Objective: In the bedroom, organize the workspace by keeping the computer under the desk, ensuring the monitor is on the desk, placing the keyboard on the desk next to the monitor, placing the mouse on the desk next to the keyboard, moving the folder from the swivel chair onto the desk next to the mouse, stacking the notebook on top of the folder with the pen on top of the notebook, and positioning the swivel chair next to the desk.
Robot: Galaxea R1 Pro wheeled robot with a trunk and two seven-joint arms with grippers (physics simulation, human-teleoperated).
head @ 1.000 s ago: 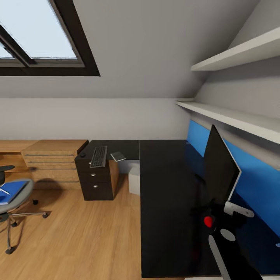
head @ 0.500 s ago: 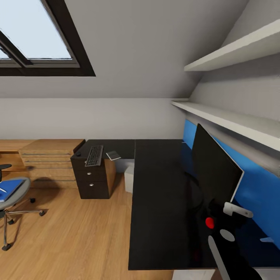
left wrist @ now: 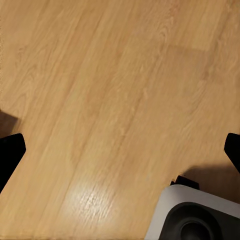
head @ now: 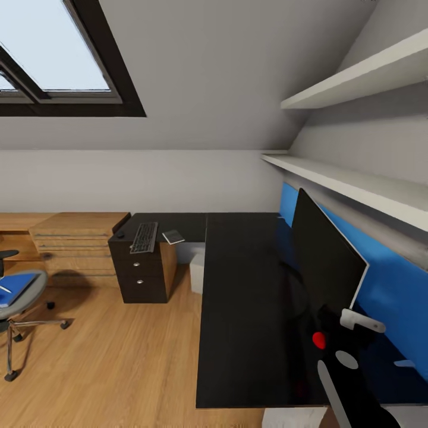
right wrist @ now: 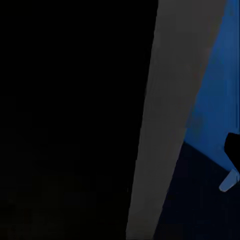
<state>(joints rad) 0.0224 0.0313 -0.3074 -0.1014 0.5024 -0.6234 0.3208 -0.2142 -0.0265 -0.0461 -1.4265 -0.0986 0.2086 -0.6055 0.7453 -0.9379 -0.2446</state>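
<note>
The black monitor stands upright on the black desk along its blue back panel. My right gripper is open at the monitor's near lower corner; the right wrist view has its screen and grey rim close up. On the desk's far wing lie the keyboard, the mouse and the notebook. The grey computer sits under the desk. At the left edge, the swivel chair carries the blue folder and the pen. My left gripper hangs open over the floor.
Black drawers hold up the desk's far wing, with a light-wood chest beside them. Two white wall shelves run above the monitor. Wooden floor lies between chair and desk. My grey base is near the left gripper.
The camera shifted, so the room slid left and the desk's near edge came into view. The monitor's far end swung left, and it has edged slightly further left since.
</note>
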